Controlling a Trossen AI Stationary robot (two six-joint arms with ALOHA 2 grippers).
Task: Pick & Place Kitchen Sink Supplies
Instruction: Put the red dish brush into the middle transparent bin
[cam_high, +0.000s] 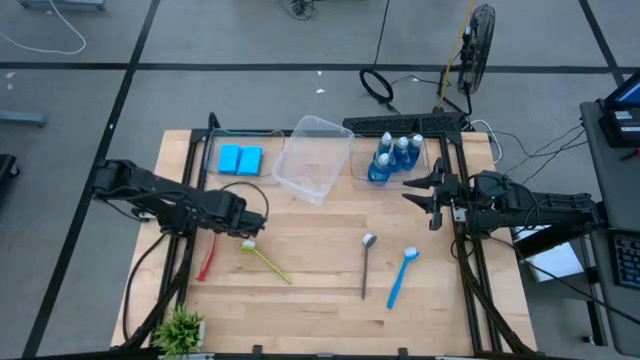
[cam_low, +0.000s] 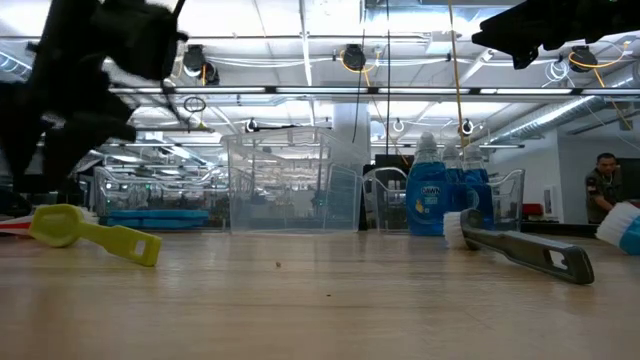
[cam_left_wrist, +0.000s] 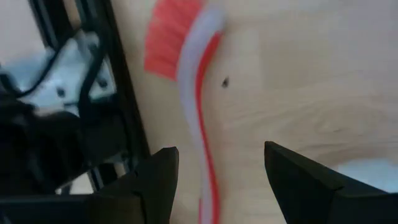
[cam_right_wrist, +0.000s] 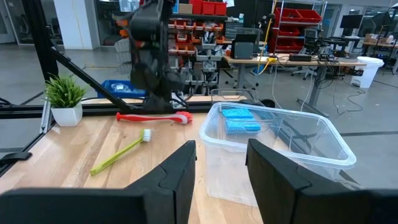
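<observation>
**Left pincer spread above the red brush**

The left pincer (cam_high: 243, 222) hangs released over the tabletop (cam_high: 320, 300). Its wrist view alone shows the red brush (cam_left_wrist: 198, 93) lying between the parted fingers (cam_left_wrist: 158, 180), untouched. Right pincer (cam_high: 425, 190), also released, waits beside the blue bottles (cam_high: 393, 155).

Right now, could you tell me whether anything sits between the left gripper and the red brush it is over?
Nothing visible does. In the left wrist view the left gripper is open, its fingers on either side of the red brush, with only bare table around the handle. The yellow brush lies apart, toward the table's middle.
</observation>
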